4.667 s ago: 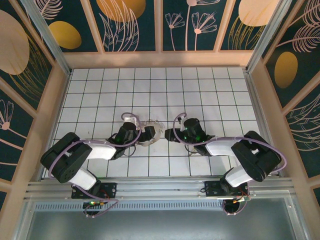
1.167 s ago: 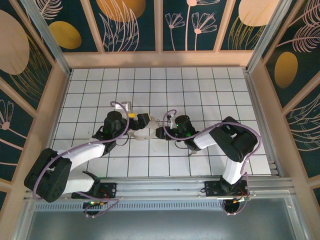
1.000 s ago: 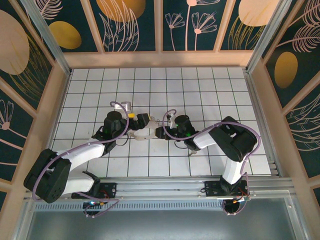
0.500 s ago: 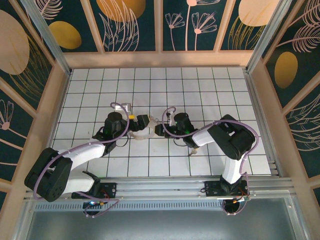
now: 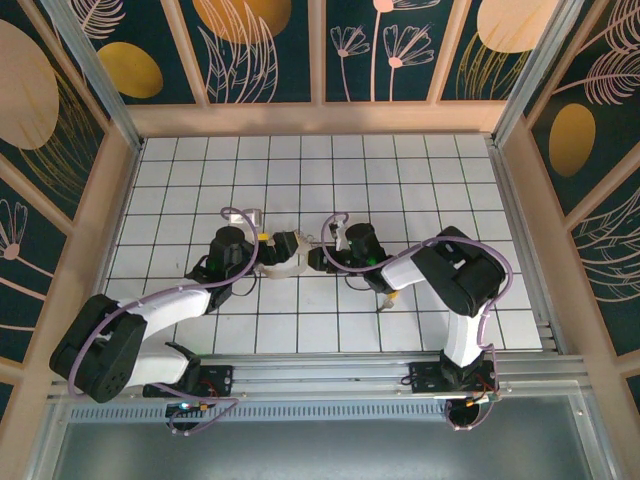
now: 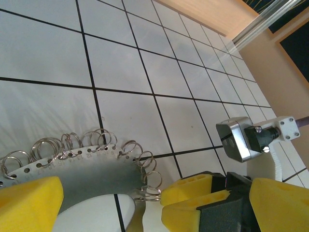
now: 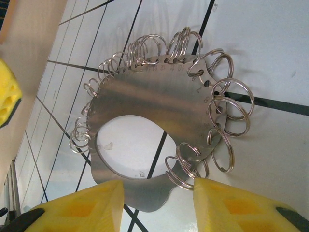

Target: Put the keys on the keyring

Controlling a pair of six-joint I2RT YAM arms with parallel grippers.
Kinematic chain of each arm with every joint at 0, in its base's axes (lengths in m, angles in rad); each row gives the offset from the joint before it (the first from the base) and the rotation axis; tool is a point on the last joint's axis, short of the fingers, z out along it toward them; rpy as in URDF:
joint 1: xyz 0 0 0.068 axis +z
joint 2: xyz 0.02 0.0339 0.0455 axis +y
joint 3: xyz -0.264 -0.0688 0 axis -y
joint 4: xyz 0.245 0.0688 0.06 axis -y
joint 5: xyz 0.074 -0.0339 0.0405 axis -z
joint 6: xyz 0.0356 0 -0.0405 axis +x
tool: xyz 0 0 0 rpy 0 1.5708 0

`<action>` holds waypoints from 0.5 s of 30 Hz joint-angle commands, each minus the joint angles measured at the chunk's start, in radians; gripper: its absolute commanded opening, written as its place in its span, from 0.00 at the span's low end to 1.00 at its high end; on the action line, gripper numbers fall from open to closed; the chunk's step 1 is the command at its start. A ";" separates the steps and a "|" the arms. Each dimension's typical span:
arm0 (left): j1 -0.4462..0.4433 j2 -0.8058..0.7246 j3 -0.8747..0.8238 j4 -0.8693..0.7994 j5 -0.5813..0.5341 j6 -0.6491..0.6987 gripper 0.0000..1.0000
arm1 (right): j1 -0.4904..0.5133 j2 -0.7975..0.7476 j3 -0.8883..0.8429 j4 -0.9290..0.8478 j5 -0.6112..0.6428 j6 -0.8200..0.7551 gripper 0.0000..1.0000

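Note:
The keyring [image 5: 289, 266] is a flat silvery plate with a large hole and many small split rings round its rim, lying on the white tiles. In the left wrist view the keyring [image 6: 87, 169] lies between my left gripper's [image 6: 157, 200] wide-open yellow fingers [image 6: 29, 205]; the right gripper's yellow tips [image 6: 193, 186] come in by its rim from the right. My right gripper [image 7: 158, 198] is open, its fingers [image 7: 79, 210] hanging over the near edge of the keyring [image 7: 145, 96]. A small key [image 5: 384, 301] with a yellow-orange head lies apart, under the right forearm.
The two grippers, left gripper [image 5: 277, 248] and right gripper [image 5: 316, 258], meet nose to nose at mid-floor. Wooden walls [image 5: 320, 118] bound the tiled floor [image 5: 330, 175]. The metal rail [image 5: 320, 375] runs along the near edge.
The right gripper has crept a little to the left, closer to the keyring, and its fingers have drawn in somewhat. The left gripper has risen; the key has stayed put.

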 commanded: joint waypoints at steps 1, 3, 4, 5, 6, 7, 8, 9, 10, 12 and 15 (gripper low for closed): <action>0.005 0.016 -0.007 0.044 0.013 -0.014 0.99 | 0.011 0.019 0.027 -0.022 -0.026 -0.019 0.43; 0.005 0.020 -0.007 0.048 0.014 -0.018 0.99 | 0.017 0.018 0.032 -0.027 -0.029 -0.022 0.43; 0.005 0.023 -0.007 0.050 0.014 -0.017 0.99 | 0.020 0.018 0.034 -0.028 -0.032 -0.024 0.43; 0.006 0.024 -0.008 0.051 0.014 -0.017 0.99 | 0.023 0.018 0.035 -0.030 -0.035 -0.024 0.42; 0.005 0.025 -0.007 0.053 0.014 -0.018 0.99 | 0.027 0.018 0.037 -0.031 -0.038 -0.024 0.42; 0.005 0.027 -0.006 0.053 0.014 -0.018 0.99 | 0.031 0.017 0.040 -0.033 -0.042 -0.025 0.42; 0.005 0.027 -0.005 0.053 0.015 -0.017 0.99 | 0.034 0.017 0.041 -0.036 -0.046 -0.026 0.41; 0.006 0.027 -0.004 0.053 0.016 -0.017 0.99 | 0.037 0.014 0.043 -0.035 -0.050 -0.028 0.41; 0.005 0.026 -0.004 0.053 0.016 -0.015 0.99 | 0.040 0.009 0.043 -0.038 -0.054 -0.031 0.41; 0.005 0.026 -0.003 0.050 0.014 -0.014 0.99 | 0.042 0.001 0.044 -0.054 -0.041 -0.036 0.41; 0.005 0.024 -0.003 0.048 0.014 -0.014 0.99 | 0.042 -0.017 0.041 -0.076 -0.009 -0.052 0.41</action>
